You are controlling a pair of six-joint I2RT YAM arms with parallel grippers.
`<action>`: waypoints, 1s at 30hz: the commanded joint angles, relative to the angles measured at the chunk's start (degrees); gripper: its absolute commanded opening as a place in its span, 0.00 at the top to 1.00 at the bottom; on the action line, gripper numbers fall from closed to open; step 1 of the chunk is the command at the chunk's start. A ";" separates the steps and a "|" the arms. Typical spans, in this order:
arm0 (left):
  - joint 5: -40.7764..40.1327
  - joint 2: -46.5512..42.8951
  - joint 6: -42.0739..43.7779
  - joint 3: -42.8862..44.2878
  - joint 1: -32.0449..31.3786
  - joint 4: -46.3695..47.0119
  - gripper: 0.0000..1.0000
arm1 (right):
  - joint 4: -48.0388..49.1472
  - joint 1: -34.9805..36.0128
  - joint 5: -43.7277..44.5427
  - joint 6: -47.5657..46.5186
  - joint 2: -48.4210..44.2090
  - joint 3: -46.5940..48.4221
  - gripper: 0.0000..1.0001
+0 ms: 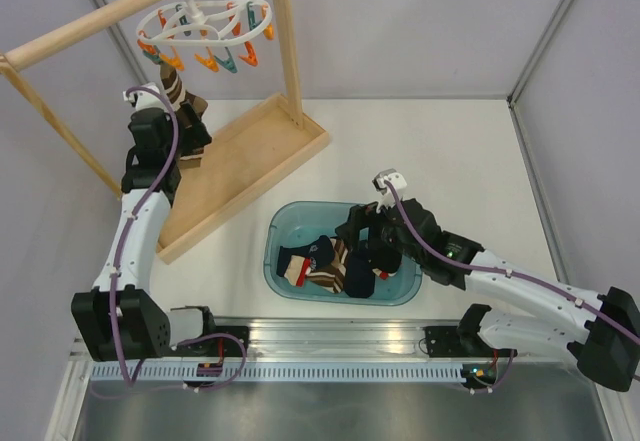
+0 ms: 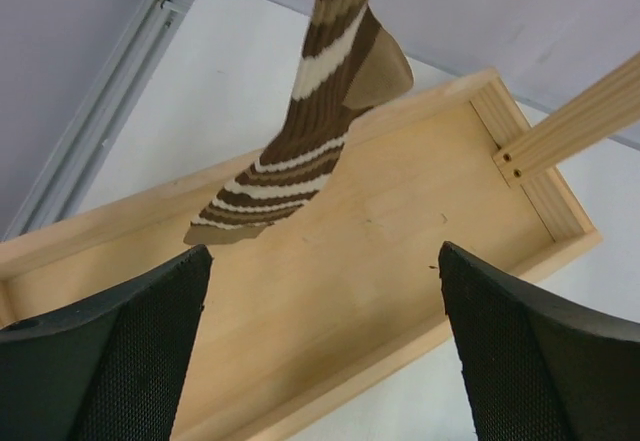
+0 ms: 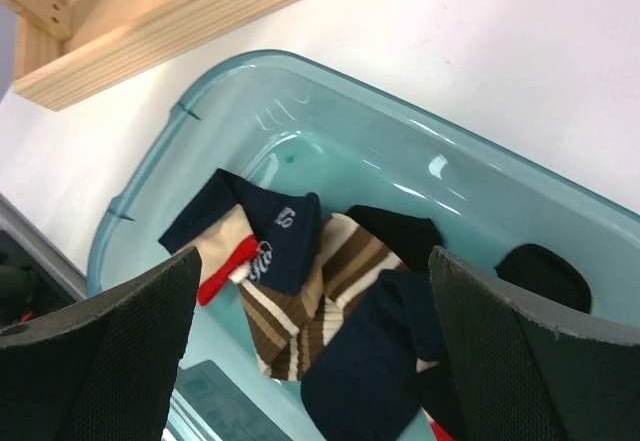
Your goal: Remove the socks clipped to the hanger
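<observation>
The white oval hanger (image 1: 205, 19) hangs from the wooden pole, with orange and teal clips under its ring. One brown, tan and white striped sock (image 1: 180, 89) is still clipped to it and hangs down over the wooden tray (image 2: 400, 251). My left gripper (image 1: 193, 133) is open in front of this striped sock (image 2: 315, 121), whose toe ends ahead of the left gripper's (image 2: 325, 346) fingers without touching them. My right gripper (image 1: 364, 249) is open and empty over the teal tub (image 1: 290, 223). Several socks (image 3: 310, 291) lie in it: navy, black, striped, and one with a red patch.
The wooden rack's upright post (image 1: 285, 41) stands at the tray's far end, and its slanted leg (image 1: 55, 126) is on the left. The teal tub's rim (image 3: 330, 81) lies close to the tray's edge (image 3: 190, 16). White table (image 1: 450, 161) stretches to the right.
</observation>
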 commanded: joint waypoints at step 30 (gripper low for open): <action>4.34 8.85 3.27 1.28 -1.55 22.60 0.98 | 15.84 -0.07 -5.84 -2.94 4.39 1.55 0.02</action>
